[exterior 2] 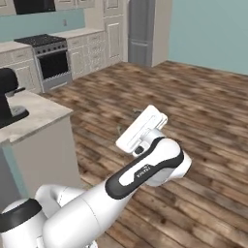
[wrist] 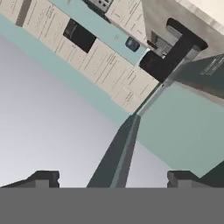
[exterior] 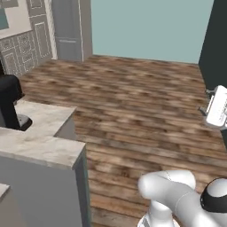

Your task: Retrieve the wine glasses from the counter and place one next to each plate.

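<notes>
My gripper [wrist: 113, 179] is open, its two dark fingertips [wrist: 43, 177] set wide apart with nothing between them. It is raised over the wooden floor, at the right edge of the left base view [exterior: 206, 103] and mid-frame in the right base view [exterior 2: 127, 121]. The hand view looks tilted at cream cabinets and a black appliance [wrist: 170, 54]. The counter [exterior 2: 89, 33] with cream panelled drawers runs along the far wall. The wine glasses and the plates are out of view.
A marbled top with plain grey sides [exterior: 44, 146] [exterior 2: 34, 114] stands at the left and carries a black appliance [exterior: 11, 102] [exterior 2: 9, 97]. A stove [exterior 2: 51, 60] and a grey fridge [exterior 2: 140, 31] [exterior: 68, 29] line the far wall. Open plank floor [exterior: 142, 102] lies ahead.
</notes>
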Controlling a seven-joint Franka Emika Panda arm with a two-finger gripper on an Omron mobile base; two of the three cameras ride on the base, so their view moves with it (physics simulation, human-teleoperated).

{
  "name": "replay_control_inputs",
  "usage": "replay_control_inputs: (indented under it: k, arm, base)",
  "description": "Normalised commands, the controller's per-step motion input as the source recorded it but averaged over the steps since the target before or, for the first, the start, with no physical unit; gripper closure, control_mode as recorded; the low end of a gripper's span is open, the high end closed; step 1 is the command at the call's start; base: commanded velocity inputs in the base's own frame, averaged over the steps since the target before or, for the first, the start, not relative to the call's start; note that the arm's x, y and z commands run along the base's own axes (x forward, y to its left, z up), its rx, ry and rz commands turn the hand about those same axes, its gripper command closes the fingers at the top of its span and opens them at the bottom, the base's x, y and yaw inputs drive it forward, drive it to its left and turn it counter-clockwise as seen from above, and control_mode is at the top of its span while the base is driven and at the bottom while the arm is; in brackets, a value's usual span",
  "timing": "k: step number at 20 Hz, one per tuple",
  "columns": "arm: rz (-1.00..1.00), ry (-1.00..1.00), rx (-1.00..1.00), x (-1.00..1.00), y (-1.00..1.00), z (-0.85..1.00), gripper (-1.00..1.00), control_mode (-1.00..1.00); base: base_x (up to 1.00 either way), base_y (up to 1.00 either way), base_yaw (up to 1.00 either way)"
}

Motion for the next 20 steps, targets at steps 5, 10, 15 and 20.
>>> replay_control_inputs:
  k: [5, 10, 15, 20]
  arm:
    - [0.00, 0.00, 0.00, 0.00, 0.00, 0.00, -1.00, 1.00]
    - [0.00, 0.00, 0.00, 0.00, 0.00, 0.00, -1.00, 1.00]
    - [0.00, 0.00, 0.00, 0.00, 0.00, 0.00, -1.00, 1.00]
    - [0.00, 0.00, 0.00, 0.00, 0.00, 0.00, -1.00, 1.00]
  base:
    - [1.00, -0.49, 0.21]
    - [1.00, -0.42, 0.25]
    - [1.00, -0.45, 0.39]
    - [1.00, -0.62, 0.55]
